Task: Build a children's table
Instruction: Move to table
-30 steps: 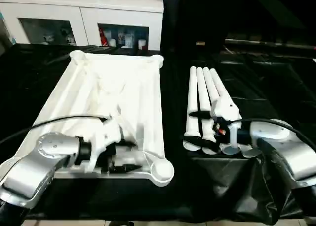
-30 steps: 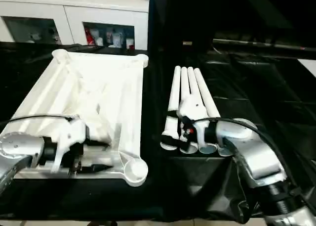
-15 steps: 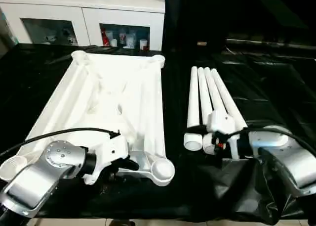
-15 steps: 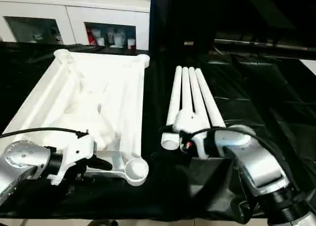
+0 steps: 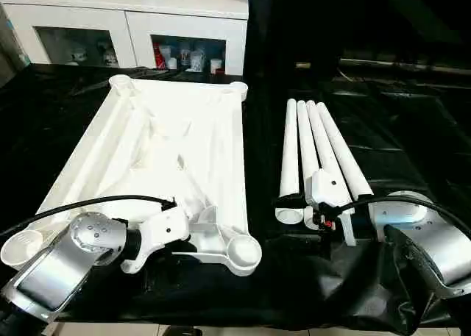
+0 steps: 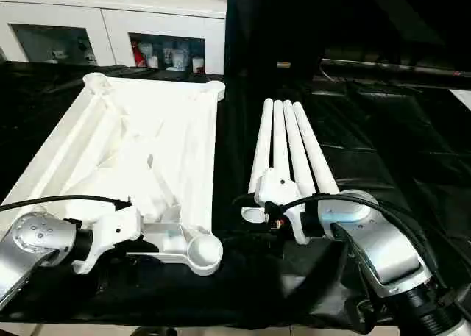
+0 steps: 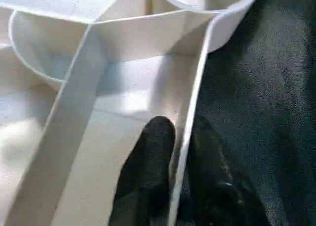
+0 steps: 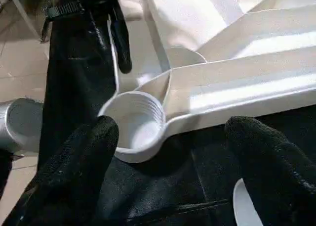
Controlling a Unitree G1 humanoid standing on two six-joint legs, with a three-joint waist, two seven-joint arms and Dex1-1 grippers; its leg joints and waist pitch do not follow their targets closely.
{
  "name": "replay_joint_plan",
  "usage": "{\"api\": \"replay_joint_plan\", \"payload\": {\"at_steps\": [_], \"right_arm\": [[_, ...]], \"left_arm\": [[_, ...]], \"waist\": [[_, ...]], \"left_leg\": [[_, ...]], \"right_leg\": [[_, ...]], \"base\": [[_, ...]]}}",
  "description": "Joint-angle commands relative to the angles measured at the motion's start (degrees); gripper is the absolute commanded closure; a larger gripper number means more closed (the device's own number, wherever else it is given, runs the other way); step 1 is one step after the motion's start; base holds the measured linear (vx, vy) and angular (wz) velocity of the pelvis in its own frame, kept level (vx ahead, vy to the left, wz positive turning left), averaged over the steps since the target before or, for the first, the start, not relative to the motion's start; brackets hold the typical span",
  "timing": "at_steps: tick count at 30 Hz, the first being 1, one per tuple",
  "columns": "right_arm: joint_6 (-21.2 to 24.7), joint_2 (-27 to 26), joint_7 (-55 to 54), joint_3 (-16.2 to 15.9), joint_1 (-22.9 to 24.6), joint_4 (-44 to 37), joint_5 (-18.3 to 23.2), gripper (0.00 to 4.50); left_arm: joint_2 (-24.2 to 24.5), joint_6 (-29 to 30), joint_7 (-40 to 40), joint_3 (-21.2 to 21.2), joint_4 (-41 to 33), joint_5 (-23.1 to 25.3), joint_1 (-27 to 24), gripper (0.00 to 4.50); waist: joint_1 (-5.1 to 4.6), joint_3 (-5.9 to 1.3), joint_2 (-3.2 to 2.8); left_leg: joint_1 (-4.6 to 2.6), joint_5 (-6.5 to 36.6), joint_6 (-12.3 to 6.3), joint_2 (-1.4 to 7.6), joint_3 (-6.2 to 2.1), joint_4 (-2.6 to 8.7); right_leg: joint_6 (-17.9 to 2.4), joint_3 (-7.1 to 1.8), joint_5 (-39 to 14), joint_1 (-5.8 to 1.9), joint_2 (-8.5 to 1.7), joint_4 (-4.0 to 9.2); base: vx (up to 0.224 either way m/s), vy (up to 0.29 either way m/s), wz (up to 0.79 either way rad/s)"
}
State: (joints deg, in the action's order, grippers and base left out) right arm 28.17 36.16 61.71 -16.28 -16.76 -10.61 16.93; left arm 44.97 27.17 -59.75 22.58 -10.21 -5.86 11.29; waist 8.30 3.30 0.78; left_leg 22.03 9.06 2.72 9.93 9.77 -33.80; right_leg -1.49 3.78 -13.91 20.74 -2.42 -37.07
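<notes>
Tabletop (image 5: 169, 152) lies underside up on black cloth (image 5: 294, 292), left of four legs (image 5: 313, 159) laid side by side. Left gripper (image 7: 177, 152) is clamped on the tabletop's near rim wall beside the corner socket (image 5: 243, 251), probably to steady it. Right gripper (image 8: 170, 152), jaws wide apart, hovers over the legs' near ends.

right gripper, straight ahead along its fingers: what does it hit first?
Likely the tabletop's near corner socket: it sits directly between the right gripper's open fingers, across black cloth. Depth is hard to judge.
</notes>
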Motion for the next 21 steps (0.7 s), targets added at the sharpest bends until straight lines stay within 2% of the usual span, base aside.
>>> {"api": "replay_joint_plan", "payload": {"at_steps": [1, 6, 7, 9, 11, 13, 16, 17, 21], "right_arm": [[-0.4, 0.1, -0.3, -0.2, -0.1, -0.1, -0.1, 0.59], [-1.4, -0.7, -1.4, 0.1, -0.6, 0.9, -1.0, 0.59], [-2.4, -1.4, -2.7, 0.0, -1.2, 2.3, -2.4, 0.59], [-2.8, -1.8, -3.4, -0.1, -1.5, 3.1, -3.0, 0.59], [-3.0, -2.2, -3.8, 0.0, -1.8, 3.6, -3.4, 0.59], [-3.7, -3.3, -5.3, 0.3, -2.7, 4.8, -3.8, 0.59], [-4.3, -4.2, -5.8, 0.4, -3.6, 6.3, -4.2, 0.59], [-5.1, -4.5, -5.9, 0.3, -3.8, 7.4, -4.5, 0.59], [-6.5, -5.2, -6.1, 0.5, -4.2, 9.5, -5.0, 0.59]], "left_arm": [[-0.6, -0.4, 3.1, -1.0, 3.2, 2.6, 1.2, 4.14], [-3.6, -2.4, 7.8, -3.6, 7.4, 3.0, 3.6, 4.3], [-4.0, -3.4, 8.8, -4.1, 9.5, 3.8, 4.8, 4.36], [-4.0, -3.8, 9.0, -4.2, 10.5, 4.1, 5.2, 4.38], [-4.0, -4.2, 9.3, -4.2, 11.3, 4.4, 5.6, 4.48], [-4.7, -8.9, 9.6, -4.4, 14.3, 5.3, 6.8, 4.48], [-4.7, -12.3, 8.1, -4.3, 15.4, 5.2, 7.1, 4.48], [-4.6, -13.4, 7.4, -4.3, 15.5, 4.7, 6.9, 4.48], [-4.5, -13.7, 3.4, -5.0, 13.4, 1.2, 5.7, 4.48]], "waist": [[0.01, -3.06, -0.44], [-0.14, -3.22, -0.32], [-0.38, -3.28, -0.03], [-0.47, -3.33, -0.08], [-0.8, -3.51, -0.1], [-0.96, -3.56, 0.04], [-0.71, -3.77, -0.21], [-0.62, -3.71, -0.11], [-0.05, -3.67, -0.15]], "left_leg": [[-1.54, 16.4, 0.36, 3.91, -1.87, 4.22], [-1.25, 15.8, 0.56, 3.74, -1.94, 4.15], [-0.85, 14.6, 0.34, 3.59, -1.92, 4.12], [-0.81, 14.0, 0.28, 3.45, -1.91, 4.07], [-0.92, 12.7, 0.03, 3.55, -1.93, 3.96], [-1.18, 12.5, -0.57, 3.47, -1.66, 3.74], [-1.17, 10.9, -1.07, 3.58, -1.6, 3.55], [-1.24, 11.0, -1.29, 3.65, -1.55, 3.56], [-1.33, 11.3, -1.09, 3.74, -1.4, 3.59]], "right_leg": [[-7.6, -3.75, -16.0, -0.98, -6.55, 6.01], [-7.1, -3.59, -16.6, -1.18, -6.58, 5.95], [-6.9, -3.5, -15.6, -1.42, -6.59, 5.9], [-6.8, -3.43, -15.5, -1.42, -6.53, 5.87], [-7.4, -3.39, -12.4, -1.32, -6.31, 5.51], [-8.2, -3.48, -10.3, -1.12, -6.33, 5.51], [-8.6, -3.46, -7.9, -1.13, -6.29, 5.27], [-9.0, -3.43, -7.3, -0.98, -6.3, 5.16], [-9.2, -3.51, -8.0, -0.96, -6.47, 5.17]], "base": [[0.0, 0.0, 0.0], [0.0, 0.0, 0.0], [0.0, 0.0, 0.0], [0.0, 0.0, 0.0], [0.0, 0.0, 0.0], [0.0, 0.0, 0.0], [0.0, 0.0, 0.0], [0.0, 0.0, 0.0], [0.0, 0.0, 0.0]]}}
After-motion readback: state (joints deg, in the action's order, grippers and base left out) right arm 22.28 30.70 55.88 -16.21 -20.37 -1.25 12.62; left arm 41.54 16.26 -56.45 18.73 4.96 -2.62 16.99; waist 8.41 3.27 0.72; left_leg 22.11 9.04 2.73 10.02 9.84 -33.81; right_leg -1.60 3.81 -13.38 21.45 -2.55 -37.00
